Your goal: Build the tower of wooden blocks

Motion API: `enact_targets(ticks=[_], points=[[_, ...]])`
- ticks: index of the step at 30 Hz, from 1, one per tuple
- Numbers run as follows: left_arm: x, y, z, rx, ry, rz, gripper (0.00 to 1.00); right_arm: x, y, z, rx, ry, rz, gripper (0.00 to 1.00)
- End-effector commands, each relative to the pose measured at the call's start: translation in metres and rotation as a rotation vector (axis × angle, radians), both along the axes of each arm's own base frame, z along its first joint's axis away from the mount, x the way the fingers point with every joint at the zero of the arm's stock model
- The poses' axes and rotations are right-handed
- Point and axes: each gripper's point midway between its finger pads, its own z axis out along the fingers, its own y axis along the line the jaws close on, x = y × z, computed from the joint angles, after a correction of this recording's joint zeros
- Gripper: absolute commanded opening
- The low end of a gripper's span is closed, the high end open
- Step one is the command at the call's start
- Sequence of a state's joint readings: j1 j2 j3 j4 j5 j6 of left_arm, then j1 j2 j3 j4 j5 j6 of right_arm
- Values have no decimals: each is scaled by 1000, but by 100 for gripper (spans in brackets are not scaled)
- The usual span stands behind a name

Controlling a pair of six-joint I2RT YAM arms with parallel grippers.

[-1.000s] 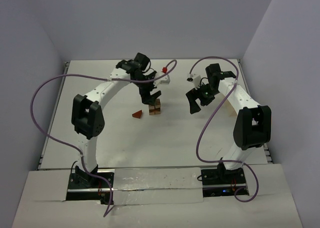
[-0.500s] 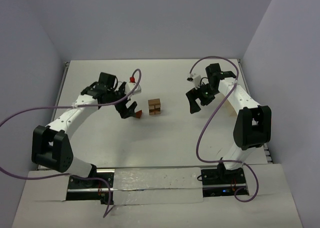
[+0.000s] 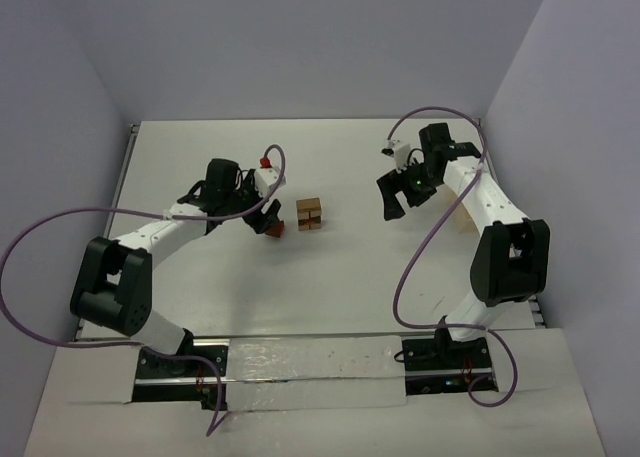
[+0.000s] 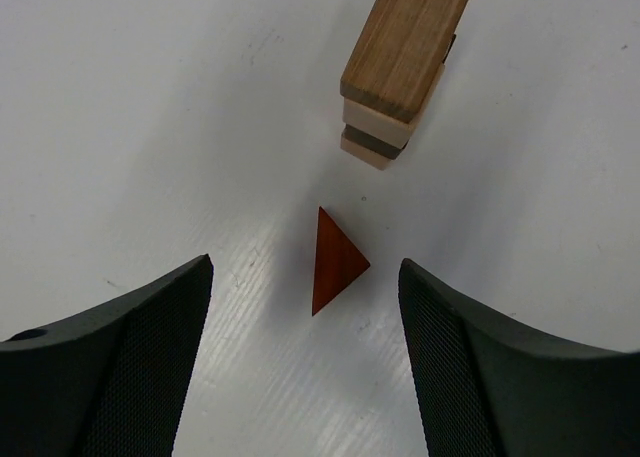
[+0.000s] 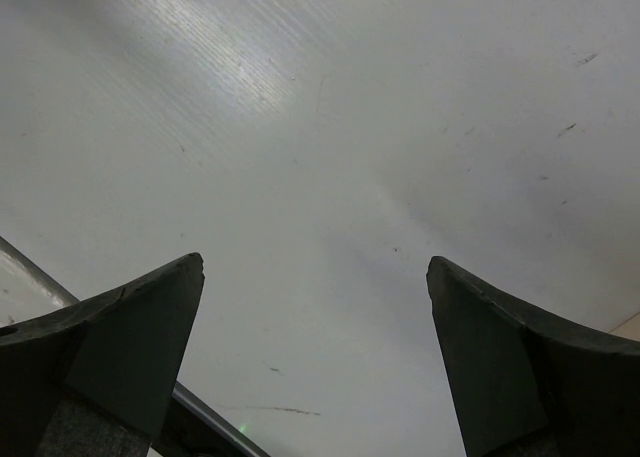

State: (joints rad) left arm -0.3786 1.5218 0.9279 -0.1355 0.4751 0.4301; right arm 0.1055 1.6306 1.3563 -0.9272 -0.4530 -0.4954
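The wood block tower (image 3: 310, 214) stands mid-table as a short stack of tan and pale blocks, and shows at the top of the left wrist view (image 4: 400, 62). A reddish-brown triangular block (image 4: 336, 262) lies flat on the table just left of the tower (image 3: 274, 231). My left gripper (image 3: 264, 217) hangs low over the triangle, open (image 4: 305, 267). The triangle sits between the fingertips, touching neither. My right gripper (image 3: 398, 192) stands open to the right of the tower, with only bare table between its fingers (image 5: 315, 267).
A pale wooden box (image 3: 462, 217) lies partly hidden behind the right arm, near the table's right edge. Purple cables loop off both arms. White walls close in the table at the back and sides.
My left arm swung away from the tower and came down to the left over the triangular block, its jaws narrowing a little. The right gripper shifted slightly toward the back.
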Motion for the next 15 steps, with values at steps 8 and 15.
enact_targets(ticks=[8, 15], points=[[5, -22, -23, -11, 25, -132, 75, 13, -7, 26, 15, -99, -31, 100], [9, -23, -40, 34, 87, -120, 71, 13, -5, 23, 24, -83, -28, 100]])
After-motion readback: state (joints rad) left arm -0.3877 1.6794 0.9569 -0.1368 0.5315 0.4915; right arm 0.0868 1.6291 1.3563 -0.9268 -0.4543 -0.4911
